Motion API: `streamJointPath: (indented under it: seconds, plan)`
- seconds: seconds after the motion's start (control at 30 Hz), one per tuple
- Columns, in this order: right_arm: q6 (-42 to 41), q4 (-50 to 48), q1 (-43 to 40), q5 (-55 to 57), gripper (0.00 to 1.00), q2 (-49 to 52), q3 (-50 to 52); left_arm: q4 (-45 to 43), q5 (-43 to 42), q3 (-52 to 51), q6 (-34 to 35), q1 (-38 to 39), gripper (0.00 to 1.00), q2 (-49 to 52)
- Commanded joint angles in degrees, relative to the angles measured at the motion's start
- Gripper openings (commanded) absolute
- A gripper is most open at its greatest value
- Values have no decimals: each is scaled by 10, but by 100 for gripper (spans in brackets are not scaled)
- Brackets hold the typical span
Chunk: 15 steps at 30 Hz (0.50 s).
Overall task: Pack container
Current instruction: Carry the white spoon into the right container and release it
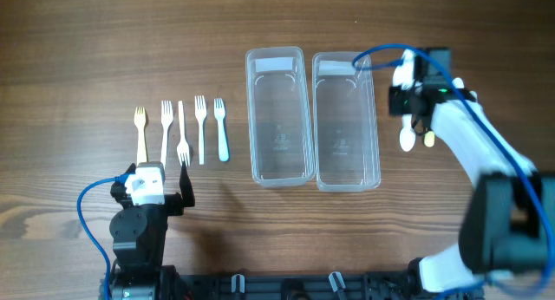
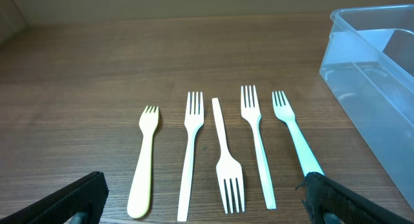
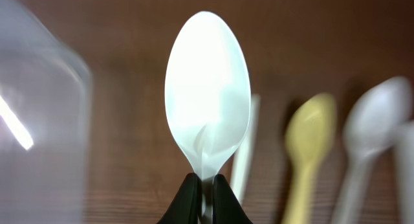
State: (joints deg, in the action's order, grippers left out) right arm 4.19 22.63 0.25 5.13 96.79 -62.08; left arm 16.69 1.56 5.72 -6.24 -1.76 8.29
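White spoon point(image 3: 207, 88), likely light, stiff and slippery, is pinched at its neck by the right claw point(image 3: 206, 188); left claw point(image 2: 207, 201) hangs spread, empty.

You're working at a robot lab bench. You can tell from the bare wood-grain tabletop point(image 1: 69, 40) and the dark mounting frame point(image 1: 286, 287) along its near edge. A robot arm point(image 1: 139, 235) trails a blue cable point(image 1: 84, 209) by the near-left corner. Plastic forks point(image 1: 182, 131) lie in a neat row toward the left edge, with clear containers point(image 1: 279, 118) mid-table.
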Motion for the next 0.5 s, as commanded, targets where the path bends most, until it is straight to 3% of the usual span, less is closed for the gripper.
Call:
streamJointPath:
  seconds: [0.0, 0.2, 0.47]
  plan:
    - [5, 7, 10, 14, 4, -106, -36, -1, -9, -5, -10, 3, 100, 0]
    - [-40, 45, 56, -58, 4, -178, -36, -1, -9, -5, -10, 3, 100, 0]
    - [-88, 61, 132, -116, 4, -139, -25, -1, -9, -5, -10, 3, 100, 0]
